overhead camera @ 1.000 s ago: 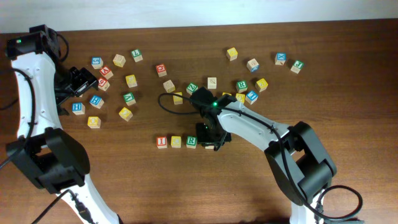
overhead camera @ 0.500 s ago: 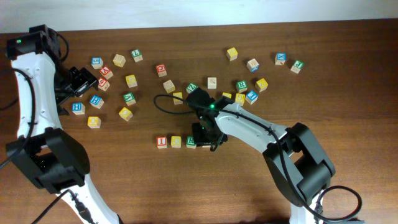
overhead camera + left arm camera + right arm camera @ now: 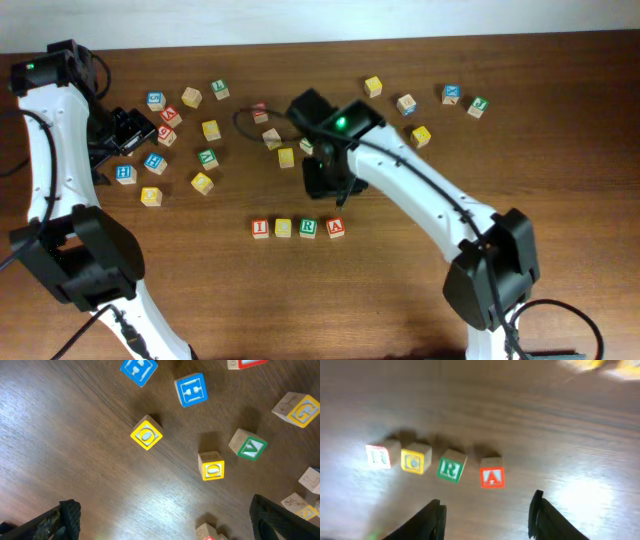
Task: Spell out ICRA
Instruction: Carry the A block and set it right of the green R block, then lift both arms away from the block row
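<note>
Four letter blocks stand in a row on the table: red I, yellow C, green R and red A. The right wrist view shows the same row: I, C, R, A. My right gripper is open and empty, raised above and behind the row, its fingers apart. My left gripper is open and empty at the far left, fingers wide over loose blocks.
Loose letter blocks lie scattered across the back of the table, such as a yellow one and a blue one. Under the left wrist are yellow O blocks, a blue block and a green V block.
My right gripper has let go of the red A block at the row's right end, lifted and moved back. The left arm has not moved.
</note>
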`<state>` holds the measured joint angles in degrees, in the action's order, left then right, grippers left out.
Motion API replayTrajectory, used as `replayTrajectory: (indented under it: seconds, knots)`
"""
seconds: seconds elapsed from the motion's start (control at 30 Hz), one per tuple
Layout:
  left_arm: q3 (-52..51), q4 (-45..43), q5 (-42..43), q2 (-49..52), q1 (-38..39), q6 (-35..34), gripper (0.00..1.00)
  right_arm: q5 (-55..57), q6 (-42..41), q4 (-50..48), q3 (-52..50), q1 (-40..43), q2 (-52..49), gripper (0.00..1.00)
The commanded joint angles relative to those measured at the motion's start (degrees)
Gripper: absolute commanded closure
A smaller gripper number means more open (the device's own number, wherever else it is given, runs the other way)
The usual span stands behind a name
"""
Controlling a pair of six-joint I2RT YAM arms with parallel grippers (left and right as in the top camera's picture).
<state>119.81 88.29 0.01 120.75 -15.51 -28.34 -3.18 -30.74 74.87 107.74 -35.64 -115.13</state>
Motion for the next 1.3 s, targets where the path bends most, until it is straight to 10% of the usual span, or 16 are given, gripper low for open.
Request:
replayTrajectory:
  seconds: [0.0, 0.23, 0.57, 1.27]
  knots:
    - [0.8, 0.0, -0.2, -0.9, -0.2, 0.1, 0.01, 1.3, 0.5, 4.0, 5.6, 6.7, 0.3, 0.51]
    - [0.8, 0.1, -0.2, -0.9, -0.2, 0.1, 0.01, 2.0, 8.1, 12.7, 5.5, 23.3, 0.3, 0.00]
    - [0.8, 0.0, -0.2, -0.9, 0.1, 0.1, 0.01, 3.4, 8.2, 19.2, 5.5, 34.9, 0.3, 0.02]
    - [0.8, 0.1, -0.2, -0.8, 0.0, 0.1, 0.01, -8.8, 9.3, 12.6, 4.9, 28.3, 0.2, 0.02]
